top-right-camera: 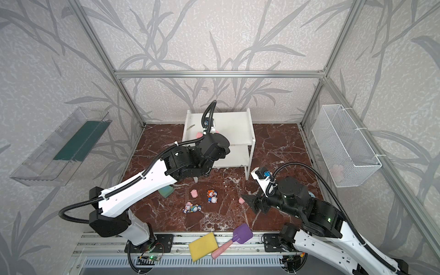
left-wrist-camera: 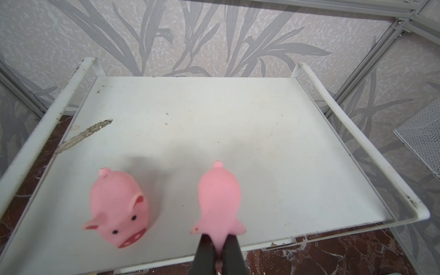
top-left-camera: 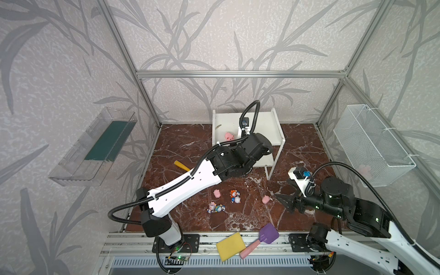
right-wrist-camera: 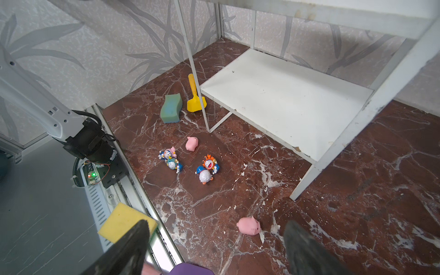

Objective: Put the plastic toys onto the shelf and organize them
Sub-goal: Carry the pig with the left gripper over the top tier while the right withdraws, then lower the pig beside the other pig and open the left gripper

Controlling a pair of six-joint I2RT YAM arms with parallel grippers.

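Above the front of the white shelf's top board [left-wrist-camera: 214,114], my left gripper [left-wrist-camera: 220,247] is shut on the head end of a pink pig [left-wrist-camera: 217,197]. Another pig [left-wrist-camera: 117,209] stands on that board beside it and also shows in a top view [top-left-camera: 229,136]. My right gripper [right-wrist-camera: 216,225] is open high over the marble floor, with a third pig [right-wrist-camera: 248,225] lying on the floor below, untouched. A further pig [right-wrist-camera: 191,143] and two pairs of tiny figurines [right-wrist-camera: 207,167] [right-wrist-camera: 171,159] lie on the floor in front of the shelf [top-left-camera: 269,123].
A yellow shovel [right-wrist-camera: 194,97] and a green sponge [right-wrist-camera: 171,108] lie by the shelf's left leg. At the front rail sit a yellow sponge [top-left-camera: 230,246] and a purple shovel [top-left-camera: 262,238]. A wire basket [top-left-camera: 371,142] hangs on the right wall, a clear tray [top-left-camera: 95,145] on the left.
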